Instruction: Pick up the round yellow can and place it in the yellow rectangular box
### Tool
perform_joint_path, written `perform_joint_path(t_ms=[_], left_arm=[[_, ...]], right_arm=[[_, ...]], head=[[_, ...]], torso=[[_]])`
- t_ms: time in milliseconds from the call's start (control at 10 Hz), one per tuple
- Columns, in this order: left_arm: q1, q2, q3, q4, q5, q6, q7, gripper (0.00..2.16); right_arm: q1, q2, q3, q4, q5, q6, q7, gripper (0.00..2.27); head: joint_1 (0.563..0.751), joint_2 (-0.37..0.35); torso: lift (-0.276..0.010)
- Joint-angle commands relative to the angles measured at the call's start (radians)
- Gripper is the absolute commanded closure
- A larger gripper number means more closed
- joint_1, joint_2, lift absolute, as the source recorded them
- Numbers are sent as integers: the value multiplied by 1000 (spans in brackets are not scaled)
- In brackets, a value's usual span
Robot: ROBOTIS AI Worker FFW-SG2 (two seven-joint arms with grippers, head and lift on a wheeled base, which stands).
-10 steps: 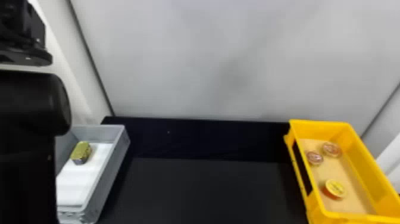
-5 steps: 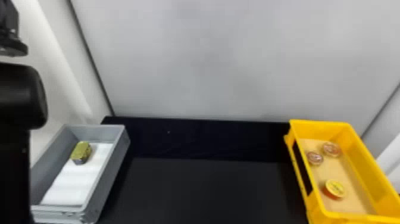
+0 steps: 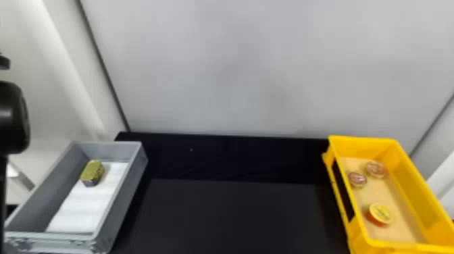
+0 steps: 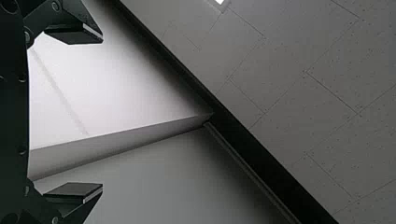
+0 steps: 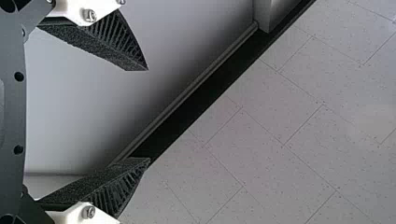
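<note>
My left black gripper [image 4: 102, 113] and right black gripper [image 5: 145, 115] gape wide and empty, the round yellow can [image 3: 380, 214] sits inside the yellow rectangular plastic box [image 3: 410, 184], and I judge the placing finished.

the black left arm [image 3: 13, 118] stands at the head view's left edge; left gripper [image 4: 102, 113] and right gripper [image 5: 148, 115] spread wide.

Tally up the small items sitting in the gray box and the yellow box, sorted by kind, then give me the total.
Round yellow-topped can: 1
Small round reddish containers: 2
Blocky green-gold item: 1
Total: 4
</note>
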Motion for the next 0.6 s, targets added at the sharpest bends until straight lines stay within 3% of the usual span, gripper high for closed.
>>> perform_joint_path(t_ms=[0,500], left_arm=[[-5,11,0,-2,0,7,-2,154],[-16,22,-8,0,0,12,-2,154]], right_arm=[[-2,1,1,4,2,3,2,110],[-7,1,10,7,2,12,9,110]], head=[[663,54],[663,54]], torso=[[-10],[-10]])
